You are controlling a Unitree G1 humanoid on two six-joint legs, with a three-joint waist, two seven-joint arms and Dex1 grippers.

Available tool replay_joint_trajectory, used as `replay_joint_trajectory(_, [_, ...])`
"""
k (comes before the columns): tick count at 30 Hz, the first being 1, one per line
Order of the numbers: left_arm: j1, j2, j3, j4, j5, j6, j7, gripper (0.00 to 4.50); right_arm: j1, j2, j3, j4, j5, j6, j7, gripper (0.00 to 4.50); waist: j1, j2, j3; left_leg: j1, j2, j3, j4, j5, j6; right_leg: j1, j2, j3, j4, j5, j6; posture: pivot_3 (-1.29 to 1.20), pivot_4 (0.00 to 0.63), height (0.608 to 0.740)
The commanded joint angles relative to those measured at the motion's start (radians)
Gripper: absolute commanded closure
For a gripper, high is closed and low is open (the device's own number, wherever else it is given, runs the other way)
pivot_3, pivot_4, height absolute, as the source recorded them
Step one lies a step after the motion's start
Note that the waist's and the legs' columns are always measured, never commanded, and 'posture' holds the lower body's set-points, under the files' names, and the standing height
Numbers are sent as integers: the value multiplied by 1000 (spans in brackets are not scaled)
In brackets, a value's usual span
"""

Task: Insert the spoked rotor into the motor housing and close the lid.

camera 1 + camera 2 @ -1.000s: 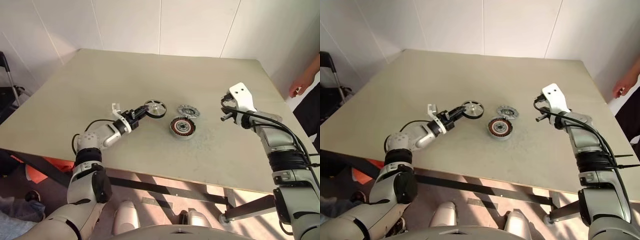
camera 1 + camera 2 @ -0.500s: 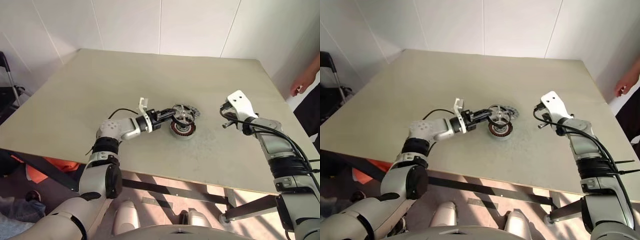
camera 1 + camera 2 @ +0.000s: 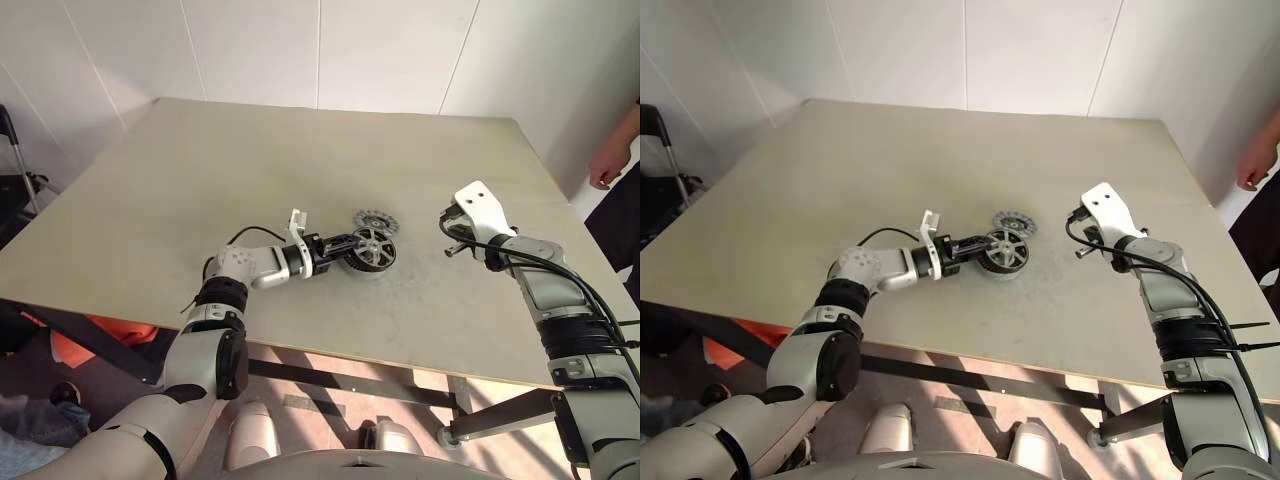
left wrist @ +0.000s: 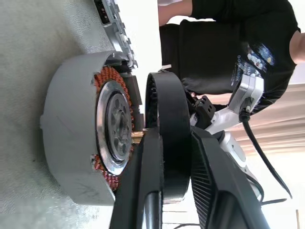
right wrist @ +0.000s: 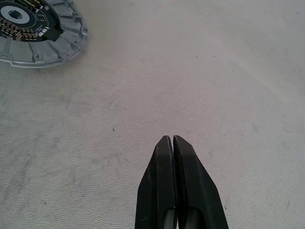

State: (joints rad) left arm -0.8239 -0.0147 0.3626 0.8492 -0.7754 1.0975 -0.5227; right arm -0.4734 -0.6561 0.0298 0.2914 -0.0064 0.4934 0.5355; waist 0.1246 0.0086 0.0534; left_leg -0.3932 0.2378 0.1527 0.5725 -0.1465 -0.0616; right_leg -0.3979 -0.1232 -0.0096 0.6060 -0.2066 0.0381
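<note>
Head views: beige table (image 3: 200, 180) bearing three motor parts near its middle. Spoked rotor (image 3: 372, 247), dark rim and pale hub, sits directly over the motor housing (image 3: 358, 268), of which a slice shows at the rotor's 7 o'clock; placed there, by judgement, for seating into the bore. Lid (image 3: 375, 220), ridged grey disc, lies flat at the rotor's 12 o'clock, just beside it, kept near for the closing step. Left gripper (image 3: 335, 248) reaches in level from the rotor's 9 o'clock with its fingers on the rim. Right gripper (image 3: 452, 238) hangs at 3 o'clock, well apart and empty, likely held back for the lid. A person's hand (image 3: 603, 176) shows at the table's far right edge. Left wrist view: rotor rim between the two black fingers (image 4: 152, 181), jaws straddling it; whether they pinch or are slackening I cannot tell. The hub shaft meets the housing's pale centre, copper windings (image 4: 102, 81) ringing it, a gap between rim and housing, so insertion reads as unfinished. Right wrist view: jaws pressed together over bare table; lid edge at 10 o'clock.
</note>
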Motion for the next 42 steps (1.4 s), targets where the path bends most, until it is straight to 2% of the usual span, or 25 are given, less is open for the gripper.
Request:
replay_joint_trajectory(1, [-36, 1, 15, -6, -2, -11, -7, 2173, -24, 0, -18, -38, -5, -9, -9, 4500, 0, 0, 0, 0, 0, 0, 0, 0, 0, 0, 0, 0, 0, 0, 0, 0, 0, 740])
replay_joint_trajectory(8, [-36, 21, 25, -36, 5, -22, -14, 2173, -30, 5, -14, -40, -5, -11, -7, 4500, 0, 0, 0, 0, 0, 0, 0, 0, 0, 0, 0, 0, 0, 0, 0, 0, 0, 740])
replay_joint_trajectory(15, [-24, 106, 28, -179, -6, 7, -11, 2173, -39, 6, -30, -57, 9, -13, -5, 4500, -1, 1, 1, 0, 0, 0, 0, 0, 0, 0, 0, 0, 0, 0, 0, 0, 0, 740])
replay_joint_trajectory(20, [13, 149, 8, -331, -9, 25, -6, 2173, -44, 41, -71, -220, 126, 5, 68, 4500, -1, 2, 1, 0, 0, 0, 0, 0, 0, -1, 0, 0, 0, 0, 0, 0, 0, 740])
replay_joint_trajectory(23, [36, 165, 12, -376, 1, 3, 2, 2173, -21, 90, -54, -350, 206, 58, 121, 4500, -2, 2, 1, 0, 1, 0, -1, 0, 0, -1, 1, 0, 0, 0, 0, 0, 0, 740])
replay_joint_trajectory(26, [62, 177, 1, -399, 29, -48, 12, 2173, 23, 134, 4, -408, 218, 111, 131, 4500, -1, 2, 1, 1, 1, 0, -1, 0, 0, 0, 1, 0, 0, 0, 0, 0, 0, 740])
replay_joint_trajectory(29, [77, 187, 1, -407, 34, -67, 17, 2173, 53, 159, 33, -401, 219, 132, 129, 4500, 4, 2, 1, 0, 1, 0, -1, 0, 0, 1, 0, 0, 0, 0, 0, 0, 0, 740])
replay_joint_trajectory(35, [88, 202, 11, -408, 31, -95, 36, 2173, 75, 219, 80, -192, 171, 99, 96, 4500, -1, 1, 1, 1, 1, 0, -1, 0, -1, 0, 0, 0, 0, 0, 0, 0, 0, 740])
replay_joint_trajectory(42, [92, 209, 24, -397, 30, -128, 51, 2173, 28, 183, 39, -284, 209, 69, 134, 4500, -1, 1, 1, 3, 1, 0, -1, 0, -1, 3, 1, 0, 0, 0, 0, 0, 0, 740])
